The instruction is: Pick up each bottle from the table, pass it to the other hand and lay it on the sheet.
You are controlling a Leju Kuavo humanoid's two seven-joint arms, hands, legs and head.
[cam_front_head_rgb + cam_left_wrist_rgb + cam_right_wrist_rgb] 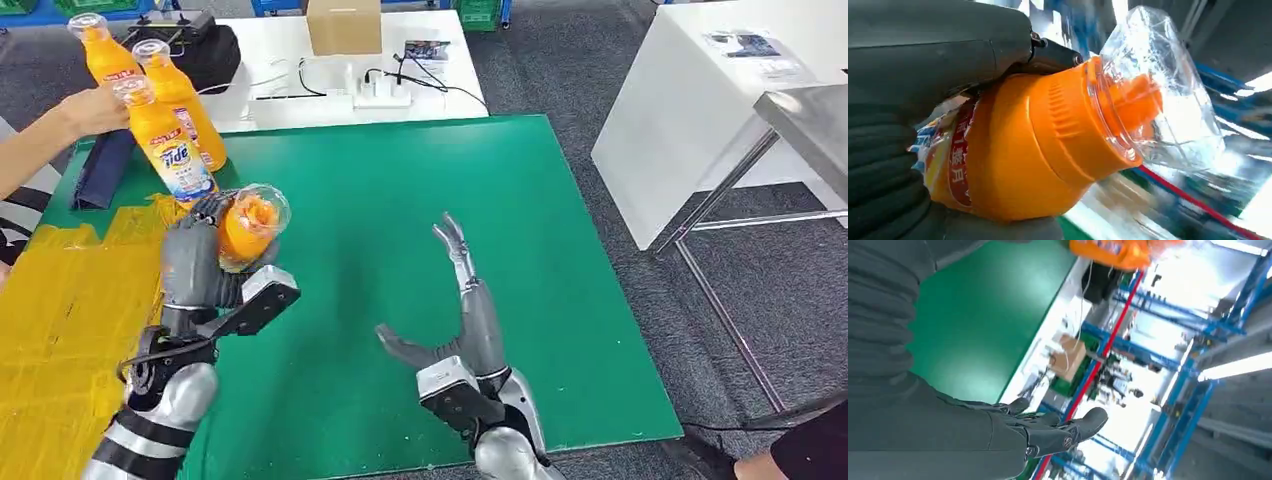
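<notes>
Your left hand (205, 265) is clamped round the bottle (248, 228); your right hand (462, 300) waits empty, fingers spread. It looks full, heavy and slick, so take it by the labelled middle, not the clear cap (1168, 90).

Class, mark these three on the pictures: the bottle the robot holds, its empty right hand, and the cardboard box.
Bottle (1038, 150): left wrist view, orange shoulder below the clear cap.
Right hand (470, 315): head view, palm.
Cardboard box (344, 26): head view, front face.

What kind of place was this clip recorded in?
Probably a robot test area in a lab or warehouse: a green table with a yellow sheet, a cardboard box and power strip on a white desk, and blue racks.
</notes>
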